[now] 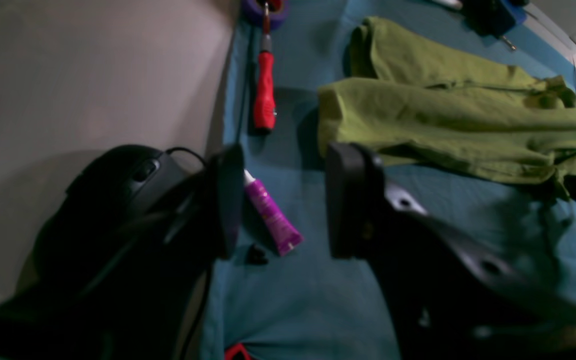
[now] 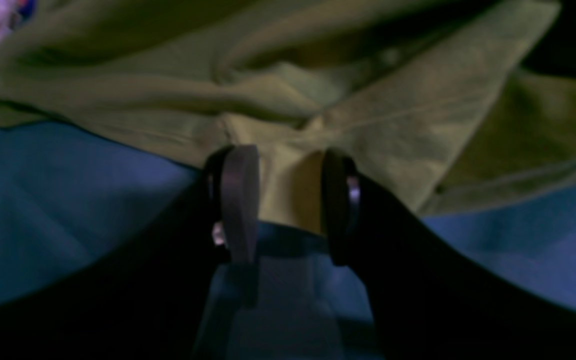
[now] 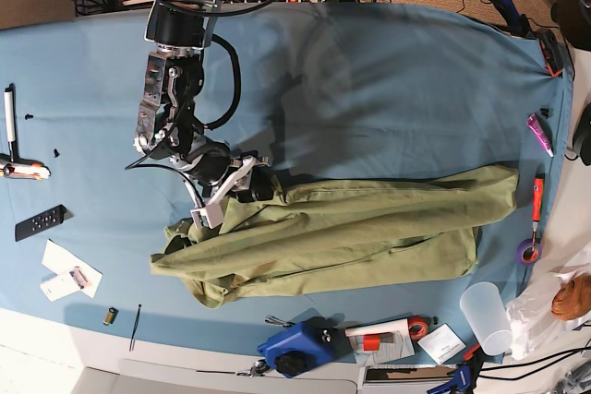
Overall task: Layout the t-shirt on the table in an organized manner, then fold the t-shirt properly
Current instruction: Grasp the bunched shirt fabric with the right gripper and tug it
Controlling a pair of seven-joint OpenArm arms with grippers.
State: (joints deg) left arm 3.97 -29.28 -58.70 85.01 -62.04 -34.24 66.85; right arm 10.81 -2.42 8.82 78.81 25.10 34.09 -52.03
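The olive-green t-shirt [image 3: 351, 232] lies crumpled in a long band across the near half of the blue-clothed table [image 3: 369, 71]. My right gripper [image 3: 222, 200] sits at the shirt's upper left edge. In the right wrist view the right gripper [image 2: 288, 205] is open, and a fold of the t-shirt [image 2: 288, 180] lies in the gap between its fingers. In the left wrist view my left gripper [image 1: 290, 200] is open and empty, hovering over the table [image 1: 293, 300] near its side edge. The t-shirt [image 1: 443, 115] lies beyond and to the right of its fingertips.
A purple tube [image 1: 273, 215], a red-handled screwdriver [image 1: 264, 95] and a purple tape roll [image 1: 265, 7] lie by the table's side edge. A blue tool [image 3: 295, 352], a clear cup [image 3: 487, 316], a remote [image 3: 40, 221] and papers [image 3: 65, 274] lie along the near edge.
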